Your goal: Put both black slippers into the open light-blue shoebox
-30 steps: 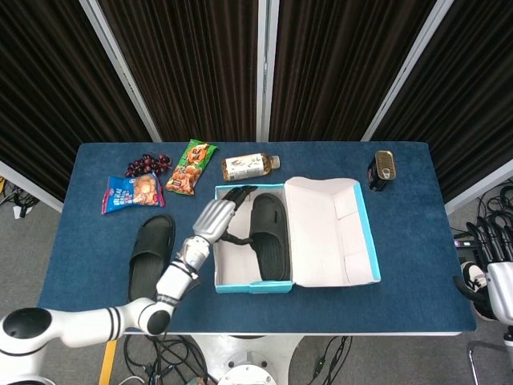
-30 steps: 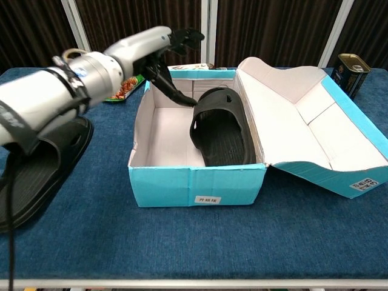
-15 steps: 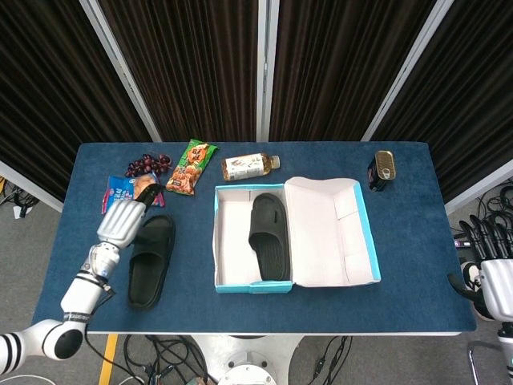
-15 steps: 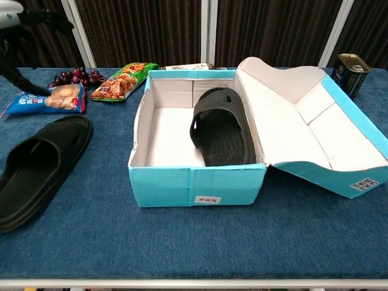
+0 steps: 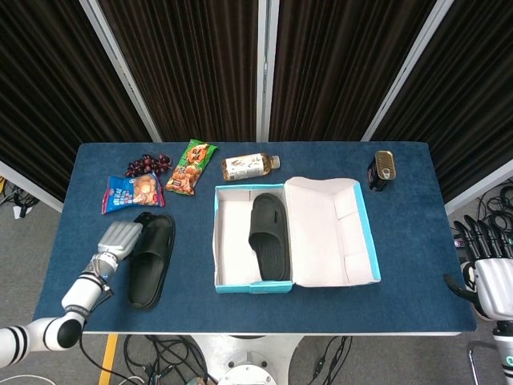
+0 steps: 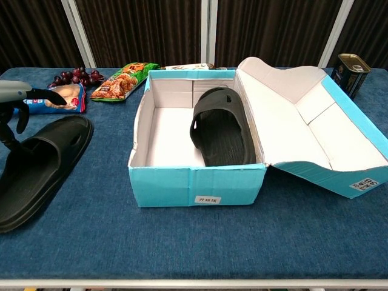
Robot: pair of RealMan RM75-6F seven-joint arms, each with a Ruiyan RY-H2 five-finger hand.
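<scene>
Table (image 5: 401, 305): a blue-covered surface carries the whole scene, shoebox at centre, snacks and a bottle along the far edge.
Shoebox (image 5: 365, 233): the light-blue shoebox stands open, its lid folded out to the right.
First slipper (image 5: 268, 235): one black slipper already lies inside the box, against its right wall, so half the job looks done.
Second slipper (image 5: 151, 259): the other black slipper lies flat on the table, well left of the box.
Left hand (image 5: 119, 240): a second ago it reached over the box; now it has swung left and come down at the loose slipper's left edge. In the chest view its dark fingers (image 6: 18, 118) hang apart just over the strap, gripping nothing yet; whether they touch it is unclear.
Right hand (image 5: 486, 273): idle off the table's right end, fingers spread and empty.
Meaning: the swing across suggests the second pick-up is starting; closing on the slipper comes next.
Clutter: grapes (image 5: 148, 165), snack packets (image 5: 132, 192), a bottle (image 5: 250, 166) and a can (image 5: 383, 170) lie clear of the route.
</scene>
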